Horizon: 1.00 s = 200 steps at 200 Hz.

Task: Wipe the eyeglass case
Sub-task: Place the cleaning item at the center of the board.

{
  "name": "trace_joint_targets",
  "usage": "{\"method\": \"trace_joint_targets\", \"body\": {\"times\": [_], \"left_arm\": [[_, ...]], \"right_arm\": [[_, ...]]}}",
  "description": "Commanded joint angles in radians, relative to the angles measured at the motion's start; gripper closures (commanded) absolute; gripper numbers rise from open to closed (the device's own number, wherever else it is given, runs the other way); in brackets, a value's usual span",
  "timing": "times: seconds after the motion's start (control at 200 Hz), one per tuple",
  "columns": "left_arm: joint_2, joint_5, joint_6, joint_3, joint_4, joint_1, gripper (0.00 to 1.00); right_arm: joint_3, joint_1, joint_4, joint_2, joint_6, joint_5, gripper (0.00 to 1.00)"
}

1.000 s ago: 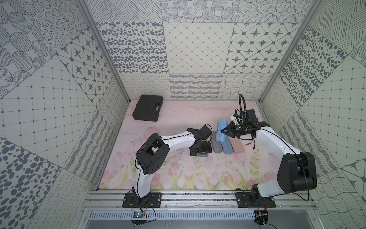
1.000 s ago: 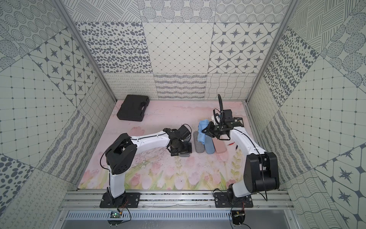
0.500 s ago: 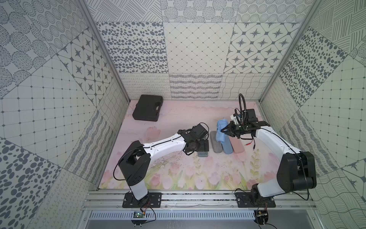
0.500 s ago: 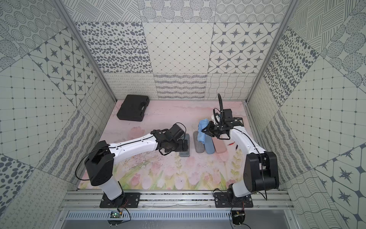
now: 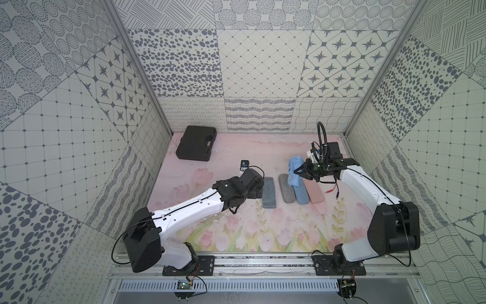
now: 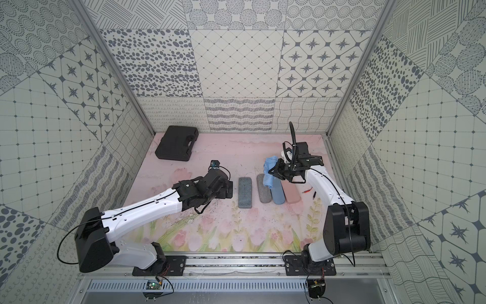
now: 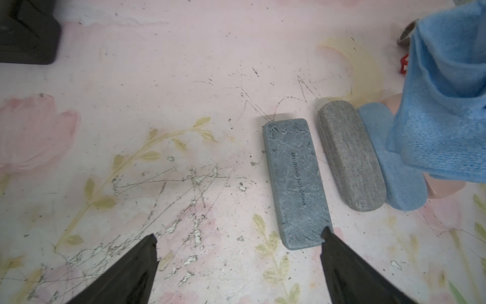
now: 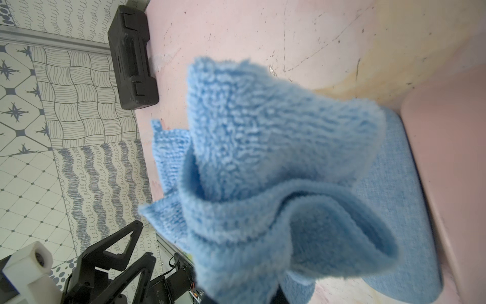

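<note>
The right gripper [image 5: 297, 172] is clamped shut on a bunched light blue cloth [image 5: 293, 179] [image 6: 269, 180], which hangs from the fingertips in soft folds (in the right wrist view the cloth [image 8: 263, 171] fills most of the frame). The cloth's lower edge hangs over the far end of a blue eyeglass case [image 5: 302, 196] [image 8: 394, 210]; whether it touches the case cannot be told.

That case lies flat on the pink floral mat [image 5: 236, 231], right of centre, third in a row of four lying lengthwise near to far. Touching its left edge is a grey fabric case [image 5: 286, 192] [image 7: 351, 155]; along its right edge is a pink case [image 5: 315, 193]. A slate rectangular case [image 5: 268, 192] [image 7: 297, 181] lies apart to the left, with a strip of bare mat between it and the grey one.

The left gripper [image 7: 239, 234] is well above the mat just left of the slate case, jaws spread wide and holding nothing; in the left wrist view one fingertip overlaps that case's near corner.

Small red-tipped leads [image 5: 332, 191] lie right of the pink case, near the right wall. A black tool case [image 5: 196, 143] sits in the far left corner. Bare mat spans the near half and the far middle.
</note>
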Motion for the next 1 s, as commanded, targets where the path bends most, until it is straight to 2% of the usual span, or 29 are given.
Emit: {"method": "trace_joint_targets", "body": {"times": [0.0, 0.07, 0.245, 0.345, 0.505, 0.665, 0.846, 0.906, 0.941, 0.996], "left_arm": [[-0.160, -0.107, 0.045, -0.167, 0.154, 0.075, 0.00], [-0.216, -0.058, 0.062, -0.227, 0.165, 0.115, 0.01], [-0.268, -0.090, 0.151, -0.264, 0.097, 0.127, 0.03], [-0.280, -0.094, 0.189, -0.270, 0.078, 0.129, 0.03], [-0.310, -0.093, 0.161, -0.266, 0.039, 0.165, 0.03], [-0.360, 0.018, 0.122, -0.272, 0.047, 0.246, 0.05], [-0.373, 0.041, 0.123, -0.245, -0.022, 0.252, 0.06], [-0.389, 0.039, 0.115, -0.254, -0.030, 0.253, 0.06], [-0.399, 0.040, 0.107, -0.264, -0.027, 0.254, 0.06], [-0.414, 0.047, 0.096, -0.280, -0.015, 0.255, 0.06]], "right_arm": [[0.080, 0.012, -0.042, 0.021, -0.037, 0.052, 1.00], [0.109, 0.019, -0.078, 0.027, -0.049, 0.086, 1.00], [0.186, 0.083, -0.150, 0.068, -0.072, 0.222, 1.00], [0.254, 0.204, -0.192, 0.113, -0.077, 0.366, 1.00], [0.355, 0.424, -0.174, 0.247, -0.009, 0.490, 1.00], [0.637, 0.577, -0.237, 0.503, -0.024, 0.576, 1.00], [0.888, 0.660, -0.321, 0.690, -0.012, 0.633, 1.00], [0.927, 0.680, -0.341, 0.731, 0.000, 0.618, 0.92], [0.946, 0.688, -0.349, 0.758, 0.002, 0.591, 0.79], [0.975, 0.685, -0.353, 0.798, 0.000, 0.469, 0.58]]}}
